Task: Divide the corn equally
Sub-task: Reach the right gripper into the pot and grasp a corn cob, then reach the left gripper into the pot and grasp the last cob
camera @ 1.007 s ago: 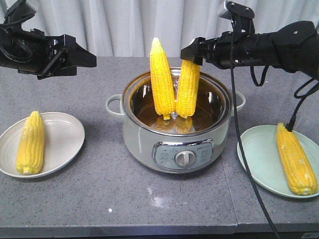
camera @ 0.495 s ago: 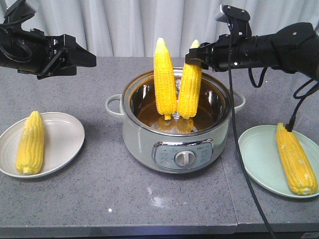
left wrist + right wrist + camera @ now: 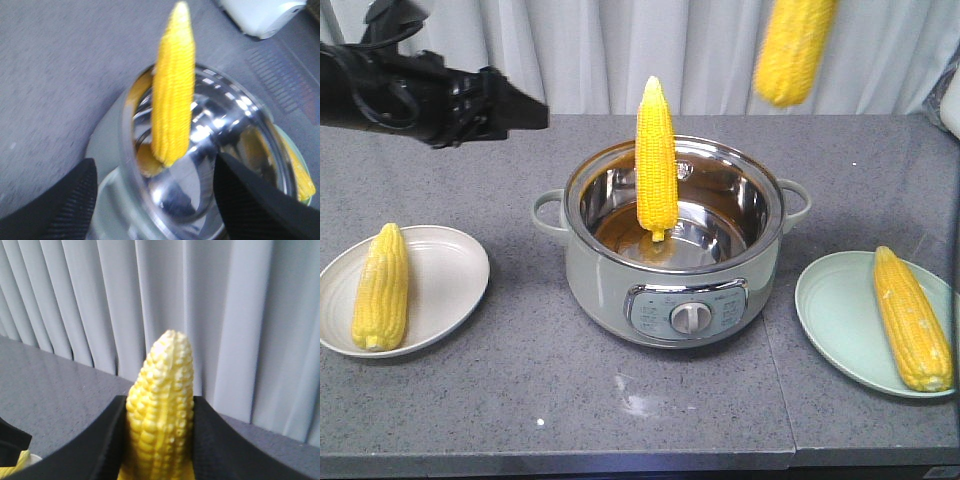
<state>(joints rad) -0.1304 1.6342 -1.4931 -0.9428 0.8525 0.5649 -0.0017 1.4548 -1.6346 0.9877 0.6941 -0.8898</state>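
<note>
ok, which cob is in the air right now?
The airborne cob, clamped in the right end effector. The upright cob stands in the pot; white plate and green plate hold one each.

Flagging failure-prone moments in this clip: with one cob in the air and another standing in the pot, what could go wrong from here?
1. The right hand grips the raised cob near its tip only, high over the table; it may slip out.
2. The upright cob merely stands in the pot; the open left hand could topple it.
3. The plated cob already takes part of the green plate, so a second may roll off.
</note>
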